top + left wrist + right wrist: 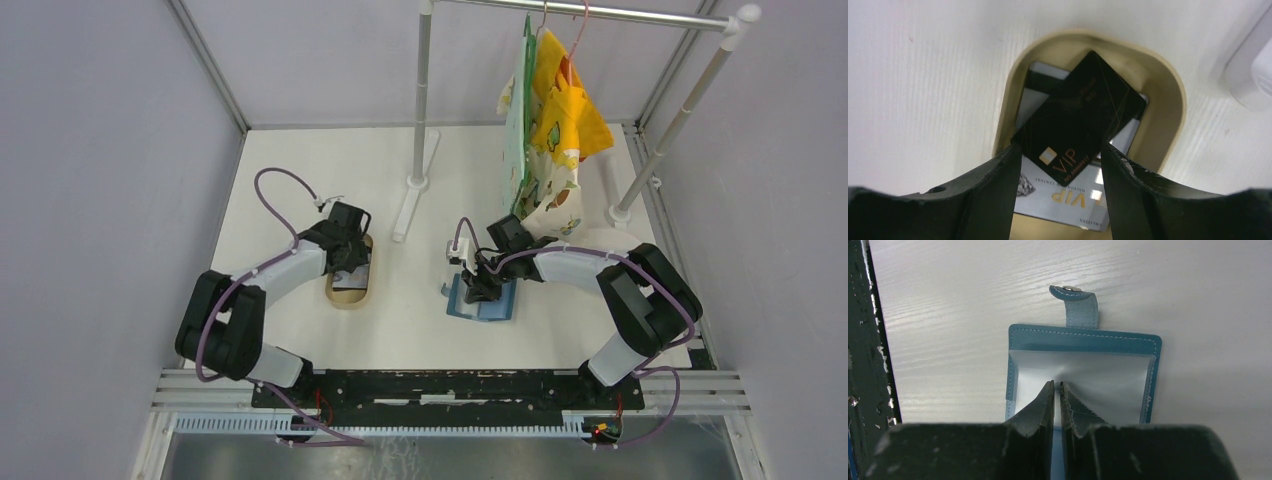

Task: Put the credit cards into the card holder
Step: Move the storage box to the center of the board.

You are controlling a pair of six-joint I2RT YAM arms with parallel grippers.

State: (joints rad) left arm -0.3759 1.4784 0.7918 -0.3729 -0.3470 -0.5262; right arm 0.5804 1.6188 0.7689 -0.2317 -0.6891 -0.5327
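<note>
— How far along are we?
— Barely started, I'd say. The credit cards I can see are in the tan tray on the left. None shows in the card holder, which lies open to the right.
— And the grippers?
— My left gripper is spread astride the black card; I can't tell if it touches. My right gripper is closed, at the holder's clear pocket.
</note>
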